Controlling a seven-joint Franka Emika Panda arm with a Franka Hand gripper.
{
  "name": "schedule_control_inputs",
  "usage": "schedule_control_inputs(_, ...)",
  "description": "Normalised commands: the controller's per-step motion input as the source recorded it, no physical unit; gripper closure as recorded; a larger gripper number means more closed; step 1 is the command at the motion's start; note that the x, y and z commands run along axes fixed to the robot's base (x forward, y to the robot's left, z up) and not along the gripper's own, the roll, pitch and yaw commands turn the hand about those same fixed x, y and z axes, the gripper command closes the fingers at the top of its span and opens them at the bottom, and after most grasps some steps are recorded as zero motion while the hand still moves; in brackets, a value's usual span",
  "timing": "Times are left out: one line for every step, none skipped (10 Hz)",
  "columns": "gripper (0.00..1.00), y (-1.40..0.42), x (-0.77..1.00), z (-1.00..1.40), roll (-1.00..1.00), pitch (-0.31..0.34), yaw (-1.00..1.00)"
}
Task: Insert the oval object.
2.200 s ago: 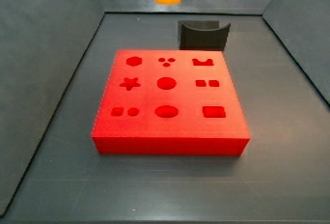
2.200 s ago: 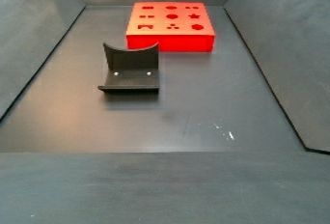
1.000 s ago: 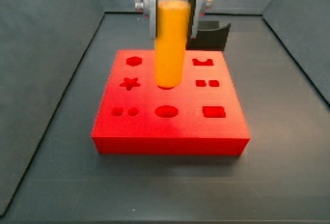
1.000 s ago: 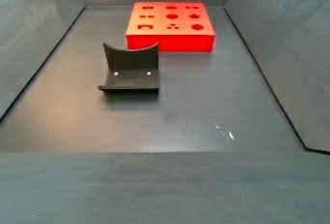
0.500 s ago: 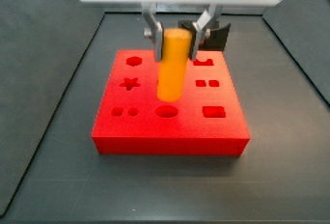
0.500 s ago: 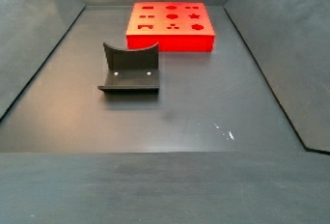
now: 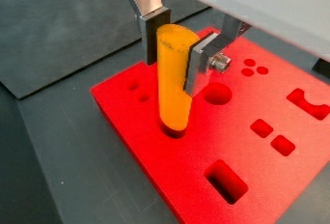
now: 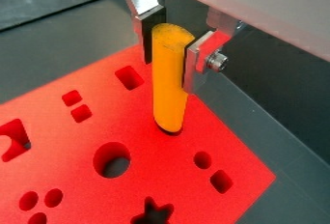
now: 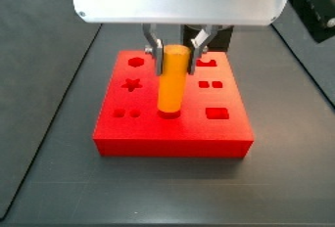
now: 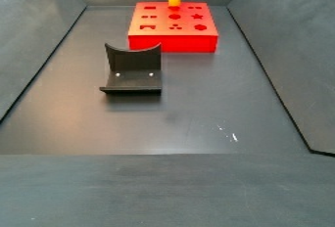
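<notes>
Gripping the oval object (image 7: 175, 78) by its upper end, my gripper (image 7: 177, 46) sits over the red block (image 7: 258, 160). Fingers (image 8: 203, 58) clamp it from both sides, peg upright, hanging below the pads. Its lower tip meets the block's top face in both wrist views, at a hole in a side view (image 9: 170, 79). Fixture (image 10: 132, 69) stands well apart.

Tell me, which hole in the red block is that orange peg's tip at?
The oval object, held by the gripper, meets the red block at the front row's middle hole; the others stay uncovered.
</notes>
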Motion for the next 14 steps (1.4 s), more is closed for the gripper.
schedule_control_inputs(1.0,0.0,0.0,-0.28,0.0,-0.05,-0.02)
schedule_control_inputs(1.0,-0.01,0.0,-0.26,0.0,-0.039,0.0)
schedule_control_inputs(1.0,-0.18,0.04,-0.15,0.0,0.0,0.0)
schedule_control_inputs(1.0,-0.09,0.06,-0.18,0.0,0.0,0.0)
schedule_control_inputs(1.0,0.0,0.03,-0.23,0.01,0.0,0.0)
schedule_control_inputs(1.0,0.0,0.11,-0.34,0.0,-0.039,-0.03)
schedule_control_inputs(1.0,0.0,0.17,-0.59,0.0,-0.131,-0.08)
schedule_control_inputs(1.0,0.0,0.19,-0.82,0.06,-0.171,-0.11)
schedule_control_inputs(1.0,-0.03,0.14,-0.82,0.12,-0.163,-0.18)
schedule_control_inputs(1.0,-0.04,0.04,-0.79,0.17,-0.143,-0.21)
schedule_control_inputs(1.0,0.0,0.0,-0.6,0.16,-0.054,-0.13)
schedule_control_inputs(1.0,0.0,0.0,-0.32,0.13,0.0,-0.08)
schedule_control_inputs(1.0,0.0,0.0,0.0,0.01,0.0,0.0)
schedule_control_inputs(1.0,0.0,0.0,0.0,0.0,0.0,0.0)
